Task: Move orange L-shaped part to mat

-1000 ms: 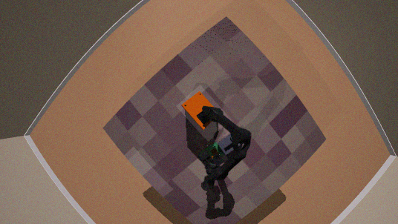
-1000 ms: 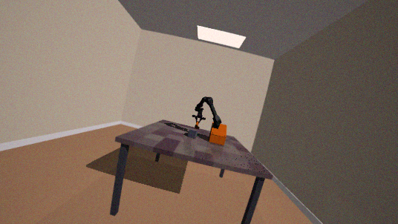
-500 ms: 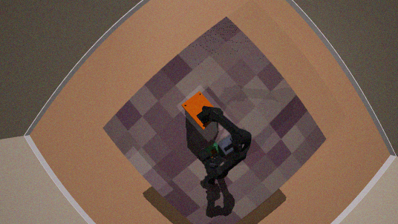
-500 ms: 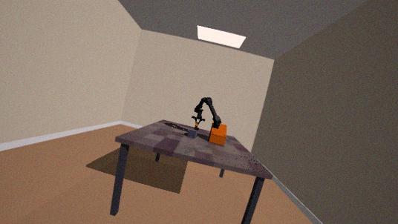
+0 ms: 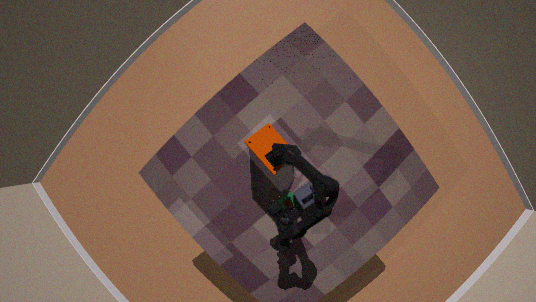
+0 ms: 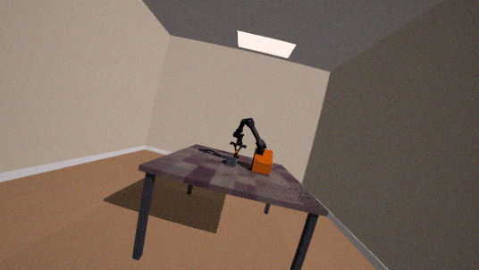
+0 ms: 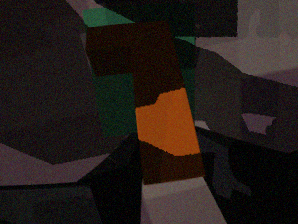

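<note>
The pincer (image 7: pixel 166 183) holds the orange part (image 7: pixel 166 123) by its thin end, up in the air over the green mat (image 7: pixel 109 99). The part looks stiff, light and smooth, so squeeze its flat sides.

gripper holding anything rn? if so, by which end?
Yes: the gripper is shut on the orange L-shaped part, pinching its straight end. The L-shaped end hangs away from the fingers, over the green mat.

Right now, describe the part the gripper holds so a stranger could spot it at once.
Start at the checkered purple table and follow the black arm down to its gripper. Pinched there is the orange L-shaped part, hanging over the green mat: the only orange bar, far slimmer than the orange base block.
</note>
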`<state>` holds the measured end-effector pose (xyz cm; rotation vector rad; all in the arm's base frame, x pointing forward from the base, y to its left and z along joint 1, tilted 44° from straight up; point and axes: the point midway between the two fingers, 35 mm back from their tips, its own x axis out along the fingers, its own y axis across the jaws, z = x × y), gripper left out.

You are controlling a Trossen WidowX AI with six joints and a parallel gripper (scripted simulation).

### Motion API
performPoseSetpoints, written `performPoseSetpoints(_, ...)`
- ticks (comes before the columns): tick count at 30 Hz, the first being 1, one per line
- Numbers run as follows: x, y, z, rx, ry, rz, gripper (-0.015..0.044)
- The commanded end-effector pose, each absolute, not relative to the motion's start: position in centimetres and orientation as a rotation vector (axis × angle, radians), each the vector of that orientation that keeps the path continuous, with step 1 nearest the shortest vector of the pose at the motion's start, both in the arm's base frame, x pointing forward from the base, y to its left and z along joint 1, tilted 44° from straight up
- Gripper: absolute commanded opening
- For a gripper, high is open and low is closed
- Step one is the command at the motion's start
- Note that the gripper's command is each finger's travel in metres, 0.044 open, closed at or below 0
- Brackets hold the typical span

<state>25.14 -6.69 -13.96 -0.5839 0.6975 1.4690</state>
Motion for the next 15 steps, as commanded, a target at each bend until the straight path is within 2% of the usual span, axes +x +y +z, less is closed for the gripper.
performPoseSetpoints(1,24.9,-6.0,-14.5,-0.571,0.697,1.47,0.0)
performPoseSetpoints(15,24.9,-4.5,-16.1,-0.57,0.696,1.471,0.0)
